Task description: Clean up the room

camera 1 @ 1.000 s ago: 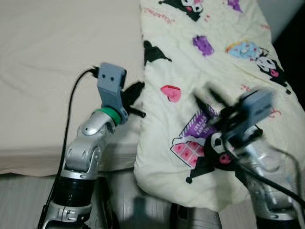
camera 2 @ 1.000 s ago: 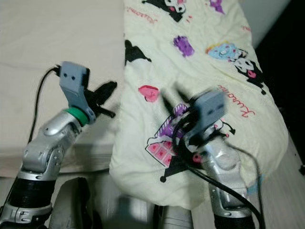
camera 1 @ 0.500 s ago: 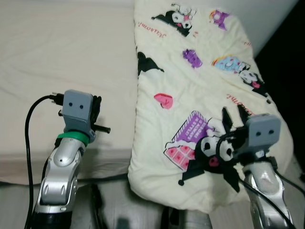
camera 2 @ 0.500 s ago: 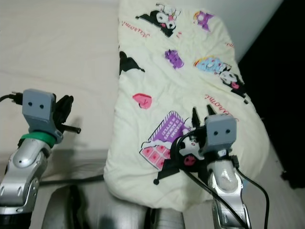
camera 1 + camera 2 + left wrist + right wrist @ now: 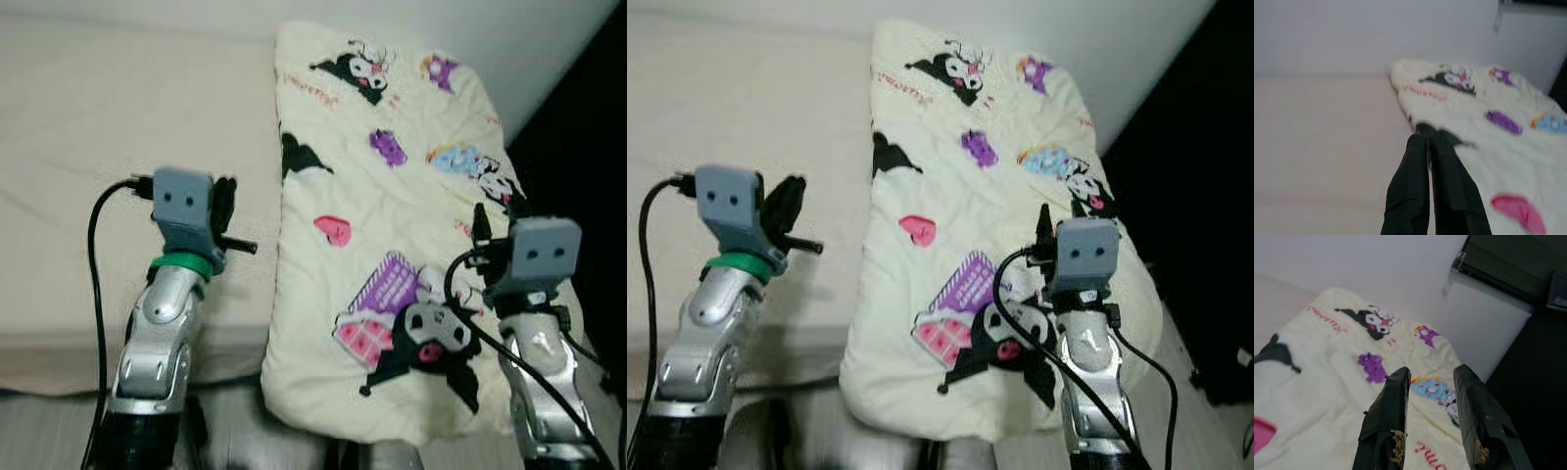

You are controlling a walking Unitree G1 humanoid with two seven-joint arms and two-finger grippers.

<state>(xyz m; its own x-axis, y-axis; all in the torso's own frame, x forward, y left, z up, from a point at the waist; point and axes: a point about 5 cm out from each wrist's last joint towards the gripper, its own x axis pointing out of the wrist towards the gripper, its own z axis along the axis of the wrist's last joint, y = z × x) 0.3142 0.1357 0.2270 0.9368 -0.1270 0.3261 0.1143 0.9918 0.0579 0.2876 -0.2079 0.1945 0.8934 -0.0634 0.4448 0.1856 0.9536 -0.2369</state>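
A cream blanket (image 5: pixel 392 186) printed with cartoon figures lies along the right side of the bed and droops over its front edge. My left gripper (image 5: pixel 1426 137) is raised over the bare mattress (image 5: pixel 88 147), just left of the blanket's edge; its fingers are shut with nothing between them. My right gripper (image 5: pixel 1432 373) hovers above the blanket's right part, open and empty, pointing at the far wall. Its silver arm (image 5: pixel 534 382) rises in front of the hanging blanket edge.
A white wall (image 5: pixel 1352 264) runs behind the bed. A dark gap (image 5: pixel 588 127) lies to the right of the bed, with a dark window frame (image 5: pixel 1513 269) above it. The floor (image 5: pixel 39 431) shows below the mattress's front edge.
Both grippers have drawn back off the blanket and swung to point at the far wall. The left one has left the blanket's edge; the right one has moved toward the blanket's right side.
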